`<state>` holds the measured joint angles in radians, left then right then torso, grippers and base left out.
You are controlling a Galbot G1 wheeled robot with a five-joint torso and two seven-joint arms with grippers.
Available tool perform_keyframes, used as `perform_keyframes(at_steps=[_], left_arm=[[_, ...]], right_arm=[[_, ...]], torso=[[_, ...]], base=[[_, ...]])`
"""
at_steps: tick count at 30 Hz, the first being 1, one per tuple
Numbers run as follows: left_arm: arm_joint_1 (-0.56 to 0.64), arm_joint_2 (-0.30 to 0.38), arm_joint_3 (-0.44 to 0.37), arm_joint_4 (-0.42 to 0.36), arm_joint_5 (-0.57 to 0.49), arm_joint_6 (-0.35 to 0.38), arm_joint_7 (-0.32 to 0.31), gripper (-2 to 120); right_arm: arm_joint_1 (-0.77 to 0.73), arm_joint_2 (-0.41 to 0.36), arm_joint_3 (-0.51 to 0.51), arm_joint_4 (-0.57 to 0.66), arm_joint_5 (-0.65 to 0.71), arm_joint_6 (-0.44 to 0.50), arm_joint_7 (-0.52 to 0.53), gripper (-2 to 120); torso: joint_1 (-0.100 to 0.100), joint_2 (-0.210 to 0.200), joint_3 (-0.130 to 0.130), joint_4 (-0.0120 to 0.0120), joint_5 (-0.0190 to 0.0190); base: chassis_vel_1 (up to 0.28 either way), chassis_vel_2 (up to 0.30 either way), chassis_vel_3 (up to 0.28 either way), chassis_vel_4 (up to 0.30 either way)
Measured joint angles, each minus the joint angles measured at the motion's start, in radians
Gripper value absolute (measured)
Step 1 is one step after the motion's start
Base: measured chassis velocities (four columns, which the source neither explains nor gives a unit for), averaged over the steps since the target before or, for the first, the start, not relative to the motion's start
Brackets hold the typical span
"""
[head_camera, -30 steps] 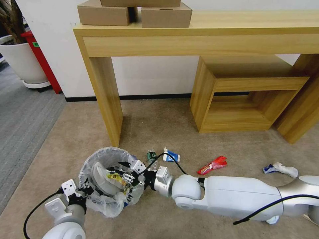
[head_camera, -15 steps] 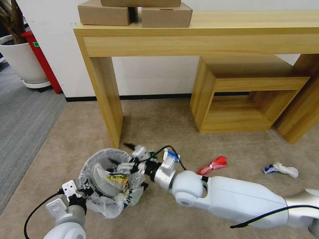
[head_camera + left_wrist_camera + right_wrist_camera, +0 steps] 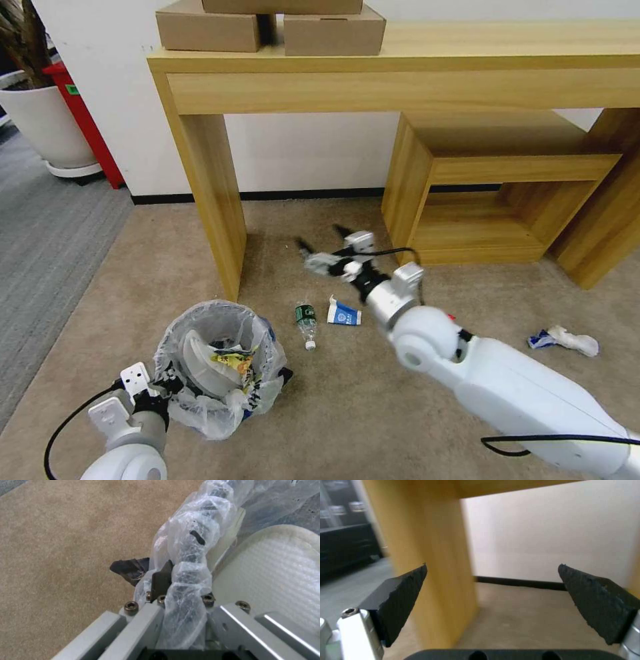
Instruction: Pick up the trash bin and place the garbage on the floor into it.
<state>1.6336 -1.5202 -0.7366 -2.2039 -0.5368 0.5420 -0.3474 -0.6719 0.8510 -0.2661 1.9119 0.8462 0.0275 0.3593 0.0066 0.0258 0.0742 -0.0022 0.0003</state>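
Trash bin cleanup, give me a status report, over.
Left hand shut on trash bin rim. Right hand open, empty, raised beyond bottle and carton. Nothing in the way.

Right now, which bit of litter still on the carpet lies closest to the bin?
The small plastic bottle, lying on its side just past the bin. The blue-white carton lies beyond it, and the crumpled tissue is far off to the right.

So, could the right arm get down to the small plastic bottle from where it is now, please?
Probably yes: the right gripper hangs open and empty above bare floor, with the bottle lying uncovered beside the carton.
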Motion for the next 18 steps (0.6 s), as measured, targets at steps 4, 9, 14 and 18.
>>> perform_keyframes(at_steps=[4, 9, 14, 18], left_arm=[[-0.006, 0.014, -0.003, 0.006, -0.015, 0.006, -0.006, 0], [-0.007, 0.031, -0.005, 0.008, -0.031, 0.012, -0.010, 0], [-0.005, 0.048, -0.014, 0.010, -0.046, 0.013, -0.016, 0], [-0.002, 0.053, -0.016, 0.008, -0.052, 0.013, -0.018, 0]], right_arm=[[-0.095, -0.007, 0.112, -0.017, -0.051, 0.019, -0.005, 100], [-0.215, -0.012, 0.236, -0.021, -0.086, 0.042, -0.017, 100], [-0.289, -0.006, 0.299, -0.023, -0.124, 0.048, -0.035, 98], [-0.307, 0.001, 0.304, -0.024, -0.145, 0.051, -0.040, 95]], torso=[[0.000, 0.000, 0.000, -0.0002, -0.0001], [0.000, 0.000, 0.000, -0.0001, 0.0000], [0.000, 0.000, 0.000, -0.0001, -0.0001], [0.000, 0.000, 0.000, 0.0000, -0.0001]], base=[[0.000, 0.000, 0.000, 0.000], [0.000, 0.000, 0.000, 0.000], [0.000, 0.000, 0.000, 0.000], [0.000, 0.000, 0.000, 0.000]])
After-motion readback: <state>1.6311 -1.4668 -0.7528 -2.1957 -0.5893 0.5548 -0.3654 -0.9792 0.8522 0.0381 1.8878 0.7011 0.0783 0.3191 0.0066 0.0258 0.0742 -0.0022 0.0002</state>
